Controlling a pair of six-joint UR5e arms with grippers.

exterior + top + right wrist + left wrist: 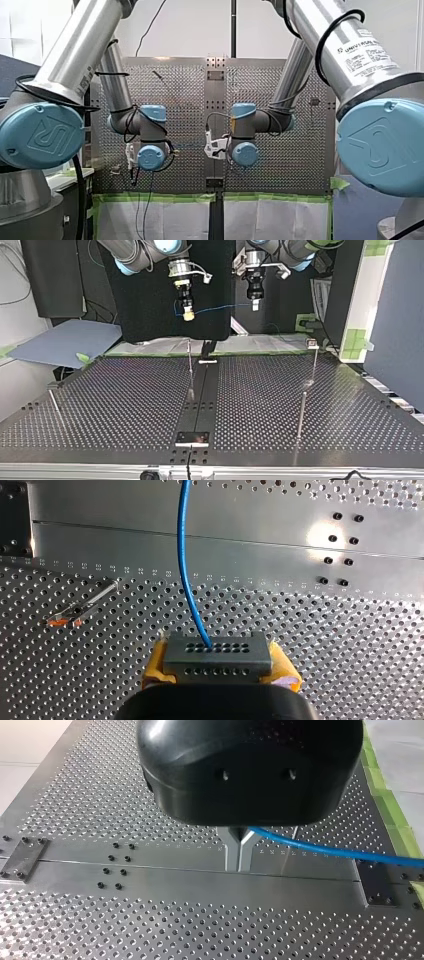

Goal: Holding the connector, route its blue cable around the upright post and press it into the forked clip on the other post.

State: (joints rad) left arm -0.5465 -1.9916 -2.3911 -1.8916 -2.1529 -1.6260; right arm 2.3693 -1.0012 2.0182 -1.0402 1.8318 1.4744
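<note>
While both hands hang well above the upright post (190, 371) at the middle of the counter (125, 405), the routing has not begun. This looks like the carry-in step, with the cable lifted clear and nothing yet wrapped.

My right hand (188, 315) is clamped on the connector (217, 652), its yellow pads pressed against both sides of the grey block. It hovers almost straight over the post. The blue cable (180, 555) leaves the connector's face and runs level to my left hand (239, 855). That hand's metal fingers are drawn together with the cable pinched near their base. It is also high above the post, off toward the side where a second post with a small head (313, 352) stands. I take the orange-tipped fork on the middle post for the forked clip, though it is too small to be sure.

The next move calls for bringing the connector down to another post's height and leading the cable around that post. The line has to stay taut enough to hug the post, but not so taut that it slips from the pinch or bends the thin post.
</note>
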